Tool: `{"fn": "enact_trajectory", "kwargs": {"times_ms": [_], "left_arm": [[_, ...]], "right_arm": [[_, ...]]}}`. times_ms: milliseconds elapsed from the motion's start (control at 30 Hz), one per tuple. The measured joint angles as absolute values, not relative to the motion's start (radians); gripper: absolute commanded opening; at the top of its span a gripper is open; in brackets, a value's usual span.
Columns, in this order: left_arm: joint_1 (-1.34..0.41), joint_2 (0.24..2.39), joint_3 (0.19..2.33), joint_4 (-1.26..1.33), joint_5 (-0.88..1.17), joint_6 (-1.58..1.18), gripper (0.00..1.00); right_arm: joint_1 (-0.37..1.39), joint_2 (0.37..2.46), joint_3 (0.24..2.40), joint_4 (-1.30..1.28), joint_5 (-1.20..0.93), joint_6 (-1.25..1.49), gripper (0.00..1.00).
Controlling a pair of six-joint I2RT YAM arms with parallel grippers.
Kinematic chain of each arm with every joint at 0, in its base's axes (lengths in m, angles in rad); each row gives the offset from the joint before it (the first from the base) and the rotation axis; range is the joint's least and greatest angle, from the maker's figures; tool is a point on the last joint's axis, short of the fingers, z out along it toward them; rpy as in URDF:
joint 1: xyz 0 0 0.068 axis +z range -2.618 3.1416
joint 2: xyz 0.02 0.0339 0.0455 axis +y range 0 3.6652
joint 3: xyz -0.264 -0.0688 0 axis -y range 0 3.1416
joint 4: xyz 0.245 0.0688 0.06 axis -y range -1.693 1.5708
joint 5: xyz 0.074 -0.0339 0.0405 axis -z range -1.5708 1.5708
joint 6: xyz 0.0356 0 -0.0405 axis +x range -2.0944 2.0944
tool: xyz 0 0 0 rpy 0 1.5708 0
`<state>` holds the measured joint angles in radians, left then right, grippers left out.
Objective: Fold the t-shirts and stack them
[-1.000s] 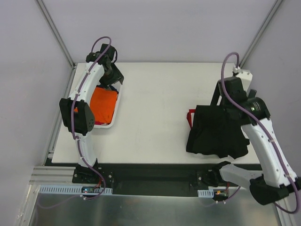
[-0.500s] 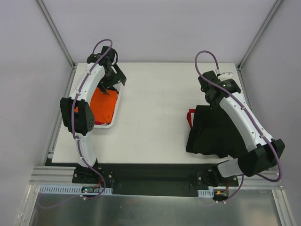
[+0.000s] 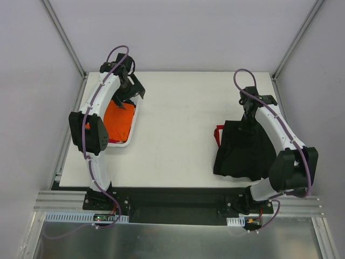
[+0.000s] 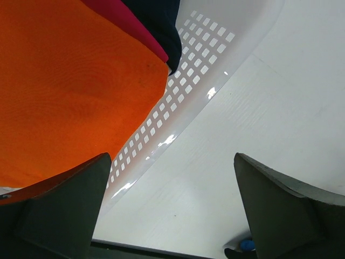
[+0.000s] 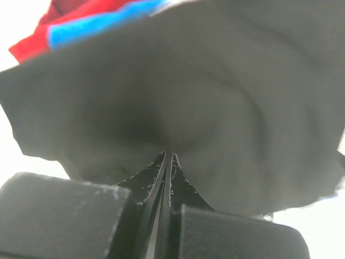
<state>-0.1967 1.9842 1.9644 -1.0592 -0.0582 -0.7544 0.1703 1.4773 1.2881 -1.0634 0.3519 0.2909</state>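
T-shirts, top view: the black t-shirt (image 3: 242, 154) lies rumpled at the table's (image 3: 178, 135) right side and the orange t-shirt (image 3: 118, 120) sits in the basket (image 3: 136, 121) at left. By your judgement, the black t-shirt is stacked on red and blue ones.
Left wrist view: left gripper (image 4: 170, 162) spread wide and empty, over the orange t-shirt and a magenta t-shirt (image 4: 129, 24).
Right wrist view: right gripper (image 5: 167, 156) closed against black cloth. No legible writing.

Top camera: high, facing down on white flat table (image 3: 178, 135). Left wrist: close over white plastic lattice basket (image 4: 199, 81), table's left. Right wrist: tight on black cloth t-shirt (image 5: 226, 108), table's right.
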Motion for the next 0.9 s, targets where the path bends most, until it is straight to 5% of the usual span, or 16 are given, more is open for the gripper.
{"fn": "enact_trajectory", "kwargs": {"times_ms": [233,900], "left_arm": [[-0.194,1.983,1.964,-1.059,-0.055,-0.75,0.99],[-0.168,1.963,1.947,-1.055,-0.052,-0.746,0.99]], "right_arm": [[0.091,1.712,1.359,-0.974,0.142,0.252,0.01],[0.012,1.74,1.377,-0.94,-0.027,0.285,0.01]]}}
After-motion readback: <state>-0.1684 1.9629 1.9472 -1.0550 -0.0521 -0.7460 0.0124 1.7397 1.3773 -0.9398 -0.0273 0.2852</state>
